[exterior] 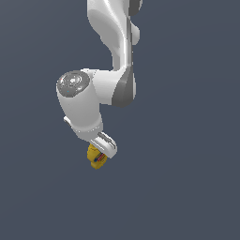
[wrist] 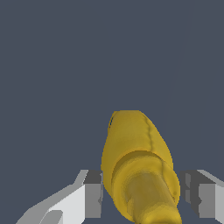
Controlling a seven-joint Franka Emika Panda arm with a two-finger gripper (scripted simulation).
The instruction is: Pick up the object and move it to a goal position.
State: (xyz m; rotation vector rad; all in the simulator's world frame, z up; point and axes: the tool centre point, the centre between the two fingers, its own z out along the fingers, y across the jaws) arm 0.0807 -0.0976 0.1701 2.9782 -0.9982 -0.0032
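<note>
Gripper (wrist: 141,197) clamped on yellow squeeze bottle (wrist: 138,166), one finger at each flank for stable carry. No worktop edges or goal marker visible; placement undeterminable.

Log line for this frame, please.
gripper: shut on small yellow plastic squeeze bottle | bottle: between fingers | goal: not visible

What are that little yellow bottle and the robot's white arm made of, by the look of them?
The yellow bottle looks like soft, matte plastic: uniform yellow, rounded molded shoulders, no glassy shine. The arm looks like smooth, glossy white plastic or painted shell with grey joints. Both are simulator renders, so this is only appearance.
</note>
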